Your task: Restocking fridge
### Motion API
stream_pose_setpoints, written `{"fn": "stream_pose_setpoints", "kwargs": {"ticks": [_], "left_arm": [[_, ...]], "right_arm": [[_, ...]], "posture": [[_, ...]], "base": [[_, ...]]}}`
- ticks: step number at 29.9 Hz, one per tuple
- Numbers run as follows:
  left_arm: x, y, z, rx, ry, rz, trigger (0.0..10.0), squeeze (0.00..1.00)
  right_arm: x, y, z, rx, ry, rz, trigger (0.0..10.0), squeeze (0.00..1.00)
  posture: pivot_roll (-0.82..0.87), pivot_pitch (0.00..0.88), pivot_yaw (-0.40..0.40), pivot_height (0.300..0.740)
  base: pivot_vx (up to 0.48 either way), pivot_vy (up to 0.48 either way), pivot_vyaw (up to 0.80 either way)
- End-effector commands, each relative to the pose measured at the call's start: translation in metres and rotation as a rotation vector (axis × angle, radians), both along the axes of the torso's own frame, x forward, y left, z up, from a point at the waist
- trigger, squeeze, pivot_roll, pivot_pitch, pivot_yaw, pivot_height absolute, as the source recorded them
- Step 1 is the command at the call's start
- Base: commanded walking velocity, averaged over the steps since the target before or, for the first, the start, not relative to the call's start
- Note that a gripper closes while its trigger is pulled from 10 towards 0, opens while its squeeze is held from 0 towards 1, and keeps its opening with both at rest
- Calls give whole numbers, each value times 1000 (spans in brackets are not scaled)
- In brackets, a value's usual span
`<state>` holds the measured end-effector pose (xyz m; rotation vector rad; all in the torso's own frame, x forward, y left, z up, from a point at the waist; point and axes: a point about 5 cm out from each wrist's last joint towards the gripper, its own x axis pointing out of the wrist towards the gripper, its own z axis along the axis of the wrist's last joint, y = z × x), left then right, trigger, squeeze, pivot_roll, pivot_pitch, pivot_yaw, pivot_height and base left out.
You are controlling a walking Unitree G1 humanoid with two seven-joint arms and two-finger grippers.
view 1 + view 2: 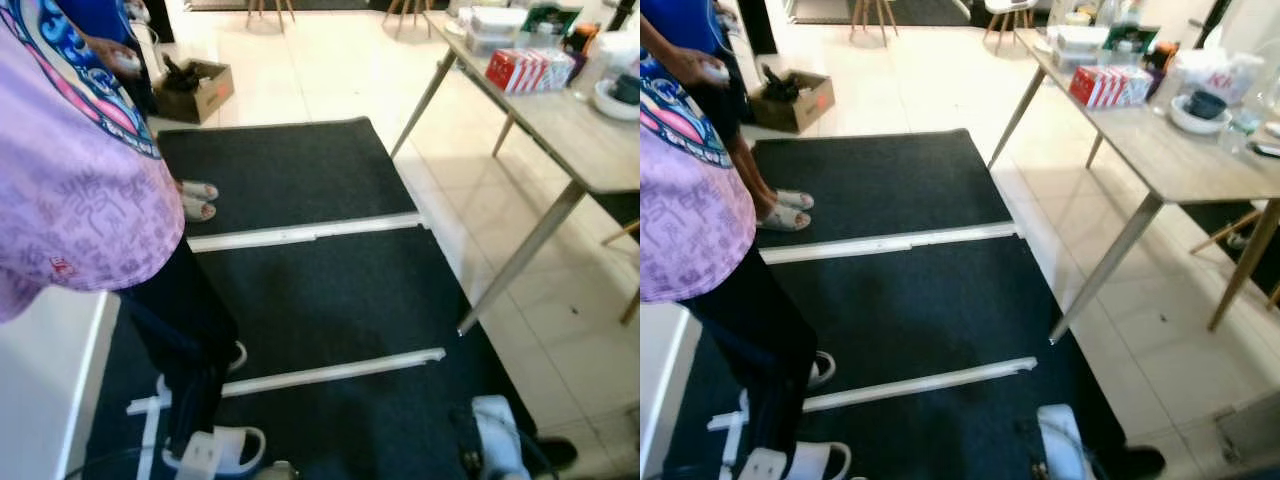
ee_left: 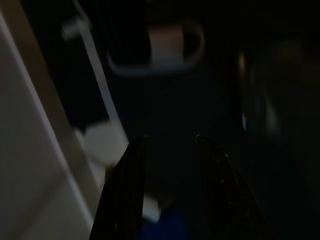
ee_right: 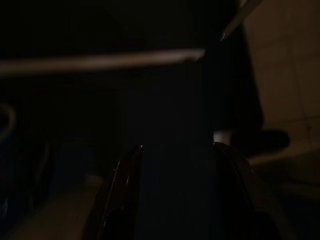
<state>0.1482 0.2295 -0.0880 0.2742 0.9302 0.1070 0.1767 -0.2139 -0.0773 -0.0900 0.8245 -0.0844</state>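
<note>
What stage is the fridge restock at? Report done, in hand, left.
Done: nothing visible; no fridge is in sight.
In hand: nothing. The left gripper and right gripper hang open and empty over the dark mat.
Left: likely everything. Groceries, including a red carton and a bowl, sit on the table to the right. A person stands close on the left.

Both eye views are evenly and brightly lit, with glare washing out the pale floor tiles (image 1: 330,70) toward twelve o'clock. The dark mat (image 1: 330,300) stays matte, with no hard shadows on it. Soft blur lies over everything, strongest on the purple shirt (image 1: 70,190) at nine o'clock and along the bottom edge. Both wrist views are very dark, grainy and blurred, with dim pale patches at their edges.
</note>
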Motion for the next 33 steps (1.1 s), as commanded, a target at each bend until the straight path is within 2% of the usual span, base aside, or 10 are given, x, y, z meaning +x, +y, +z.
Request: {"fn": "stream_pose_setpoints", "kwargs": {"ticks": [1, 3, 4, 8, 9, 11, 14, 18, 20, 33], "left_arm": [[20, 2, 10, 6, -101, 23, 10000, 0], [54, 5, 30, 7, -240, 37, 10000, 0], [54, 5, 30, 7, -240, 37, 10000, 0], [121, -9, 86, -7, -559, -43, 10000, 0], [121, -9, 86, -7, -559, -43, 10000, 0], [138, -31, 108, -29, -686, -118, 10000, 0], [143, -47, 120, -46, -768, -162, 10000, 0], [143, -52, 123, -53, -791, -168, 10000, 0], [134, -64, 125, -74, -832, -180, 10000, 0], [131, -64, 125, -88, -815, -150, 10000, 0]], "right_arm": [[11, -6, 8, 8, -75, -52, 10000, 0], [30, -8, 21, 27, -172, -118, 10000, 0], [30, -8, 21, 27, -172, -118, 10000, 0], [64, -11, 49, 42, -350, -205, 10000, 0], [64, -11, 49, 42, -350, -205, 10000, 0], [79, -8, 65, 54, -441, -199, 10000, 0], [93, -3, 81, 90, -534, -190, 10000, 0], [99, 0, 87, 93, -568, -177, 10000, 0], [119, 16, 115, 149, -697, -108, 10000, 0], [129, 30, 137, 171, -788, -48, 10000, 0]], "posture": [[-65, 83, -64, 740], [-63, 82, -64, 740], [-63, 82, -64, 740], [-61, 80, -60, 740], [-61, 80, -60, 740], [-66, 80, -53, 740], [-70, 79, -49, 740], [-70, 78, -50, 740], [-61, 76, -57, 740], [-55, 74, -47, 740]], "base": [[0, 0, 0], [0, 0, 0], [0, 0, 0], [0, 0, 0], [0, 0, 0], [0, 0, 0], [0, 0, 0], [0, 0, 0], [0, 0, 0], [0, 0, 0]]}}
